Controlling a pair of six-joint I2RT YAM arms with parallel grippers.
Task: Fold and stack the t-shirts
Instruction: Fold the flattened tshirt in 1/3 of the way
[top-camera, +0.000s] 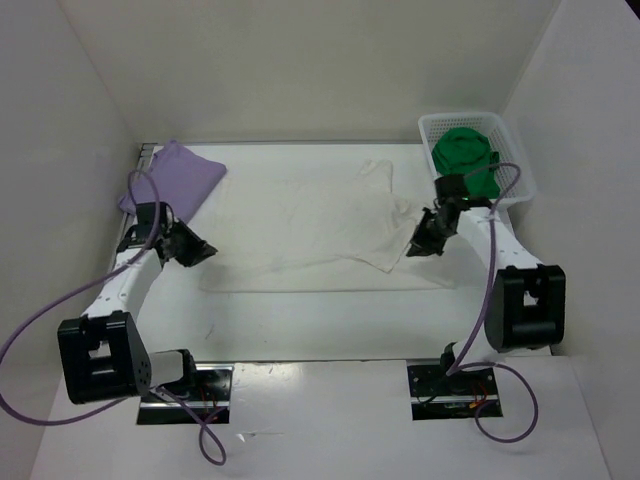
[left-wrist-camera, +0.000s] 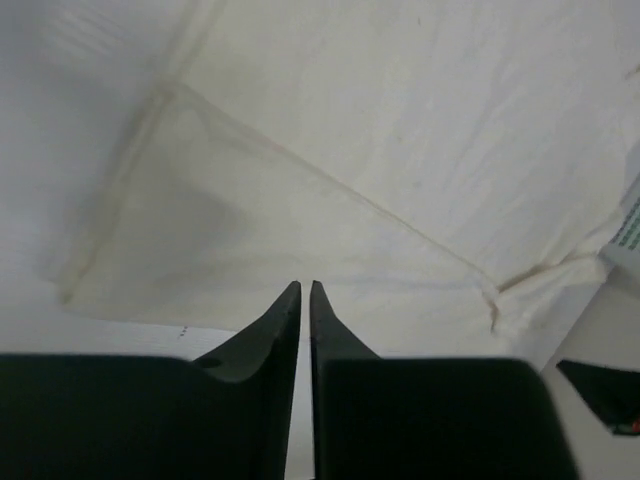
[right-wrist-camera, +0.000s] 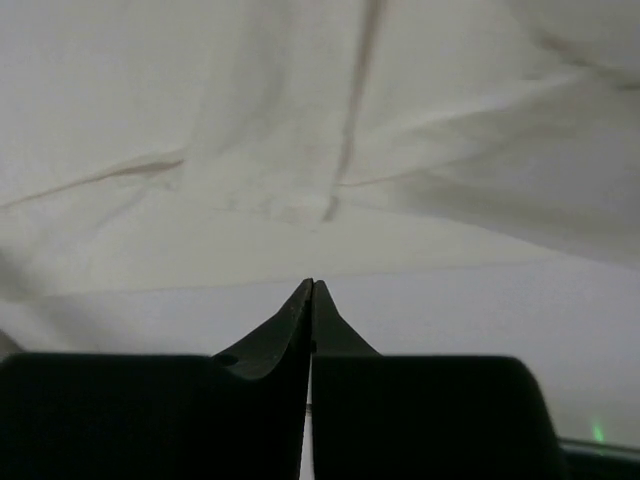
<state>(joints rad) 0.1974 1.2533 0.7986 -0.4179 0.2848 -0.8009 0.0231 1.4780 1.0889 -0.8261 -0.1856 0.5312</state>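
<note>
You have the cream white cotton t-shirt (top-camera: 320, 225) lying spread flat in the middle of the white bench (top-camera: 330, 315), its hem toward the left edge and its sleeves toward the right. The lavender purple cloth shirt (top-camera: 180, 175) sits folded at the far left corner. The bright green cloth shirt (top-camera: 468, 155) is bunched inside the white plastic mesh basket (top-camera: 515, 185) at the far right corner.

Your left gripper (top-camera: 200, 252) hangs beside the cream shirt's left border. In its wrist view the fingers are pressed almost together, with only a thin slit between them and nothing pinched. Your right gripper (top-camera: 418, 245) is just beside the shirt's right sleeve. Its fingers are pressed together at the tips, with the cloth lying beyond them and not caught.
</note>
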